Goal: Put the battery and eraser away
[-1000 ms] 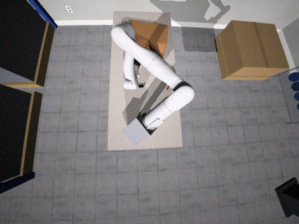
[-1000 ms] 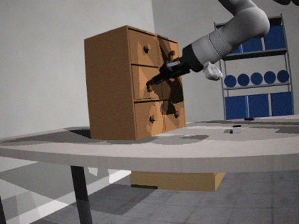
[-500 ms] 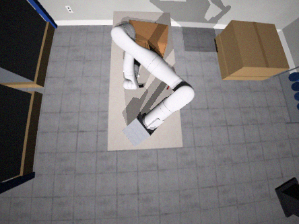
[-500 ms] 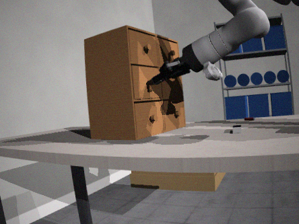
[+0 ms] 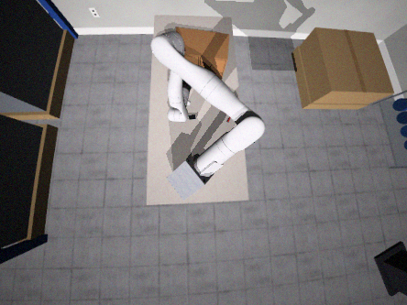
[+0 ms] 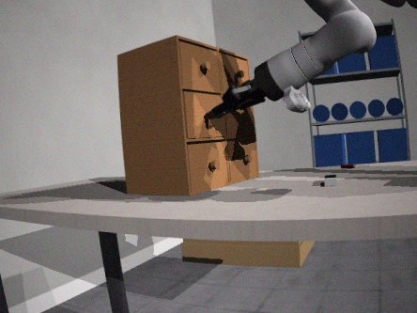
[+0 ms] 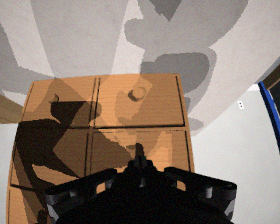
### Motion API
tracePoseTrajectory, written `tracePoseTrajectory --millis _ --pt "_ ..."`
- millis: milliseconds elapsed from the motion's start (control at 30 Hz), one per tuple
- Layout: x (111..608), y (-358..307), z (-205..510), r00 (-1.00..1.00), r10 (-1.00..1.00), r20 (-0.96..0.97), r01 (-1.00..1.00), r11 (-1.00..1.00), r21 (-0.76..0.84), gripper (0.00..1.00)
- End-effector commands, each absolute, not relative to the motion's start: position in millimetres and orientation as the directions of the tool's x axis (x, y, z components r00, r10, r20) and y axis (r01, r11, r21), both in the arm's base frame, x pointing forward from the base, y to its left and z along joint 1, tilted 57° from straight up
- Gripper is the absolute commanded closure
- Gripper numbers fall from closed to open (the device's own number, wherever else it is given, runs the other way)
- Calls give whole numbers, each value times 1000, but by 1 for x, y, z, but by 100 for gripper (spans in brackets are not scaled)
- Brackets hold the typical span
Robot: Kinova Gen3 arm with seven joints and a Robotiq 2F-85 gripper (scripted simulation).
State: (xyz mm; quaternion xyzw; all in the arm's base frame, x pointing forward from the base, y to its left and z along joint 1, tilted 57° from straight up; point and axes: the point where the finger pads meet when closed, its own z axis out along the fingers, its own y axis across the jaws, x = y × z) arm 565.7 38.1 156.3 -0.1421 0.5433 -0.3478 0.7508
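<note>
The gripper [image 6: 209, 115] is fully closed with nothing between its fingers, its tips pressed together at the front of the small chest [image 6: 155, 119], right at the left drawer of the middle row [image 6: 203, 114]. The tips meet that drawer's face about where its knob would sit; the knob itself is hidden behind them. The drawer looks flush or nearly flush with the chest's front, as do the others. From the wrist view the closed fingertips point at the chest's front above the bottom-row knob.

The chest stands upright on the table [image 6: 235, 213], near its far-left part in the exterior view. Well away from the chest, toward the right side of the table, lie a small dark and pale object [image 6: 328, 182] and a small red one [image 6: 347, 165]; which is the AA battery or the eraser is too small to tell.
</note>
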Motion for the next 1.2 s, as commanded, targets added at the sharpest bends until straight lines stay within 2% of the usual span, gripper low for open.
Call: tracePoseTrajectory --millis 0,333,1167 --pt "566 39 157 170 -676 -717 367 719 -590 100" --pt "563 39 155 170 -676 -717 367 719 -590 100" --pt "501 40 118 170 -676 -717 367 719 -590 100"
